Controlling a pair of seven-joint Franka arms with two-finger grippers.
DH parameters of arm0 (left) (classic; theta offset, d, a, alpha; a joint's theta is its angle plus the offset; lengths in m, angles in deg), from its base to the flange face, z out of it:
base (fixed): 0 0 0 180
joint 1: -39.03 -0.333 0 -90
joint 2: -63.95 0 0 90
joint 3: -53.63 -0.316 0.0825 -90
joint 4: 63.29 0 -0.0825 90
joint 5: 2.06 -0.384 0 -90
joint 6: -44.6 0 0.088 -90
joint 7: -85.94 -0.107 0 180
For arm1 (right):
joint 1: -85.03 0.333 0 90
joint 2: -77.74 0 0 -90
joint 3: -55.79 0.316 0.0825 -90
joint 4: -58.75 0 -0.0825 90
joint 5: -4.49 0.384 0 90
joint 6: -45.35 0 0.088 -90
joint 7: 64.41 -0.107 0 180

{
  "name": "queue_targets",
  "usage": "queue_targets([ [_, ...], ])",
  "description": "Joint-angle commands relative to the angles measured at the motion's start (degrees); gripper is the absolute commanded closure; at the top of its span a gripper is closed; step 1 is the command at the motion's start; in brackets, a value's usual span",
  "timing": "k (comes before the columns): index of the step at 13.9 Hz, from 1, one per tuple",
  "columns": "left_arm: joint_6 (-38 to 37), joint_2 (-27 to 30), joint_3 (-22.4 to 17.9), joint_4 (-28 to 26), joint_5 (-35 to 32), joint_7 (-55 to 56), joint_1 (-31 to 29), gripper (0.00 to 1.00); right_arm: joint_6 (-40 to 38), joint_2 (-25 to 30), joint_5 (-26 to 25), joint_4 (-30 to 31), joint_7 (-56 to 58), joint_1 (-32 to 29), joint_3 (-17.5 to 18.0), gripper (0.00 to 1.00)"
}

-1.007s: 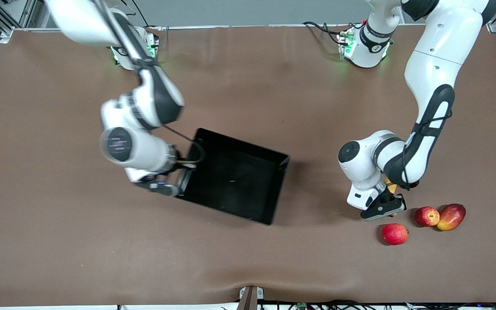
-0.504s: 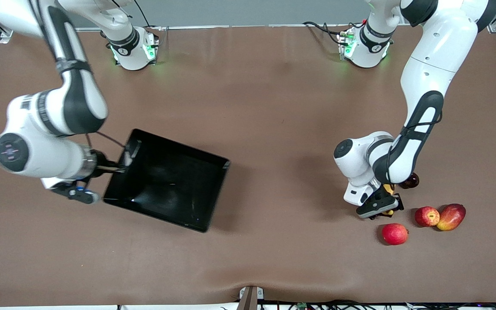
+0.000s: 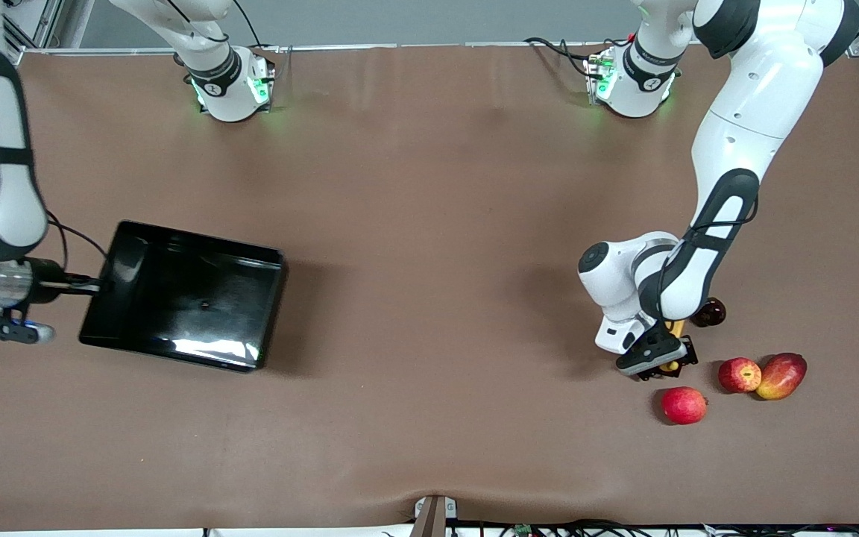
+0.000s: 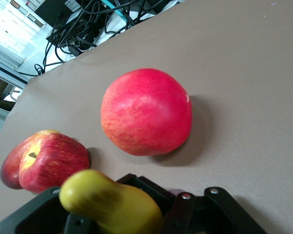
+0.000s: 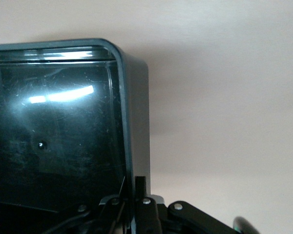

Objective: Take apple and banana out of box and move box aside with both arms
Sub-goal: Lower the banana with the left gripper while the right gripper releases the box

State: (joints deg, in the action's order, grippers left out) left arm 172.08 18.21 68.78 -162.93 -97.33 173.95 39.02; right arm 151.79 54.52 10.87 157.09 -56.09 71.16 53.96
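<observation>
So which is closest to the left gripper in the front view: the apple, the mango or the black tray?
From the left gripper, holding the banana:
1. Apple, just beside it.
2. Mango, touching the apple, toward the left arm's end.
3. Black tray, at the right arm's end, in the right gripper.

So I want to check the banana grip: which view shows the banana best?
The left wrist view: the banana fills the foreground at the left tool. The front view shows only a yellow sliver under the arm; the right wrist view shows none.
</observation>
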Motion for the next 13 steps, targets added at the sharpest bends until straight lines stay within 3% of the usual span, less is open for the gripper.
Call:
queue_targets([
  [1, 1.98, -1.1, 0.49, 1.73, -3.42, 3.22, -0.69, 0.28, 4.46, 2.65, 0.03, 6.15, 7.04, -5.63, 1.56, 1.0],
  [2, 2.16, -1.01, 0.49, 1.65, -3.42, 2.96, -0.95, 0.0, 7.26, 2.21, 0.03, 7.12, 9.93, -7.65, 1.56, 1.0],
  [6, 3.3, -0.13, 1.19, 1.65, -2.54, 2.25, -1.13, 0.0, 20.28, 1.68, 0.12, 15.02, 20.06, -12.58, 1.56, 1.0],
  [9, 3.39, 0.66, 2.6, 1.65, -0.45, 1.64, -1.13, 0.0, 20.21, 1.25, 0.12, 16.1, 21.02, -12.42, 1.65, 1.0],
  [10, 3.39, 0.92, 3.56, 1.82, 1.91, 0.33, -1.13, 0.0, 19.95, 1.07, 0.12, 15.92, 23.82, -12.15, 1.65, 0.76],
  [11, 3.39, 1.71, 3.92, 1.82, 4.2, -1.42, -1.13, 0.0, 19.86, 0.72, 0.21, 15.75, 26.8, -12.58, 1.74, 0.01],
  [13, 3.39, 2.33, 4.62, 1.91, 7.2, -3.98, -1.13, 0.0, 19.16, 0.28, 0.12, 13.48, 34.08, -12.77, 1.65, 0.0],
])
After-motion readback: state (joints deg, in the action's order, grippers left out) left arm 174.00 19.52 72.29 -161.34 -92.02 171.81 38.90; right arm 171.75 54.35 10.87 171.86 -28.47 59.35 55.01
